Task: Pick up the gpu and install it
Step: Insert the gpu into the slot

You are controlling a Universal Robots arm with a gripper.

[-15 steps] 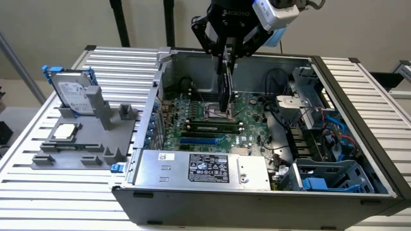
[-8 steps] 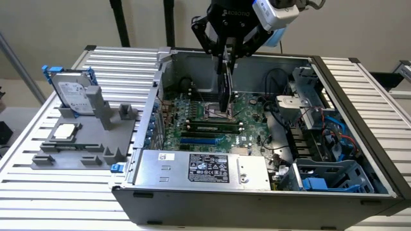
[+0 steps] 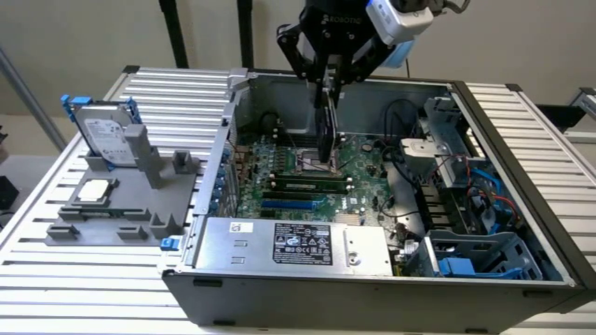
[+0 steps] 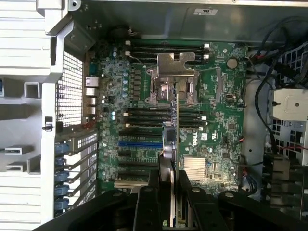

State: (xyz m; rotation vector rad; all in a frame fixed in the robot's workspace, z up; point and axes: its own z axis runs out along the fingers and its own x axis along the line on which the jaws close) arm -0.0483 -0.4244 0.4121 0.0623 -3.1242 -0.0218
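Left: hard drive (image 3: pixel 105 135) propped on its stand, well apart. Centre: gripper (image 3: pixel 328 80) clenched on gpu (image 3: pixel 323 132); card hangs edge-down over the motherboard (image 3: pixel 368 164), near the CPU socket. Judgement: hold it plumb, keep its edge parallel to the blue slot (image 3: pixel 293 205), and avoid the cables on the right.

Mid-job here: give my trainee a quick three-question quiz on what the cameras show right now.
1. Fill in: the hard drive stands in the grey holder on the exterior view's ____ of the computer case.
2. True or false: the gripper is shut on the graphics card.
3. The graphics card is held over: A) the hard drive, B) the motherboard, C) the grey holder.
Key: 1 left; 2 true; 3 B.
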